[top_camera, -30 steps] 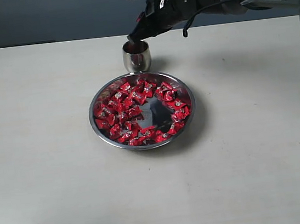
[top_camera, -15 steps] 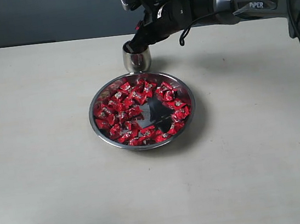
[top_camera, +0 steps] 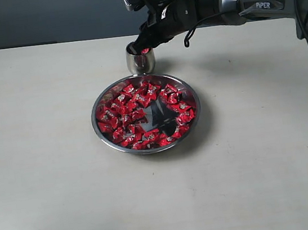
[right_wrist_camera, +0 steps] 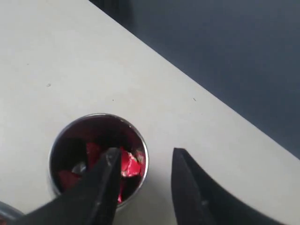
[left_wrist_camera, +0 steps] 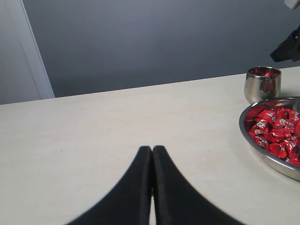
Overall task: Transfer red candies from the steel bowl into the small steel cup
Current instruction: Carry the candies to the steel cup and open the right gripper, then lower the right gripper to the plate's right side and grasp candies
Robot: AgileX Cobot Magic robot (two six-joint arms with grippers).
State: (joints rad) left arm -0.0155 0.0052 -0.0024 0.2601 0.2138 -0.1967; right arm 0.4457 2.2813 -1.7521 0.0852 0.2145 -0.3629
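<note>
Many red candies (top_camera: 122,110) lie in a ring in the wide steel bowl (top_camera: 96,125) at the middle of the table. Just behind it stands the small steel cup (top_camera: 140,64). My right gripper (top_camera: 141,44) hangs over the cup's mouth. In the right wrist view this gripper (right_wrist_camera: 145,151) is open, one finger over the cup (right_wrist_camera: 96,116) and the other beside it, with nothing between them. Red candies (right_wrist_camera: 130,165) lie inside the cup. My left gripper (left_wrist_camera: 152,148) is shut and empty, raised over bare table, well apart from the bowl (left_wrist_camera: 248,136) and cup (left_wrist_camera: 262,85).
The pale tabletop (top_camera: 50,191) spreads wide around the bowl. A dark grey wall (top_camera: 44,16) runs behind the table's far edge. The right arm (top_camera: 252,0) reaches in from the right, above the table.
The right gripper has dipped slightly toward the cup's mouth and its jaws have opened. A red candy now shows at the top of the cup.
</note>
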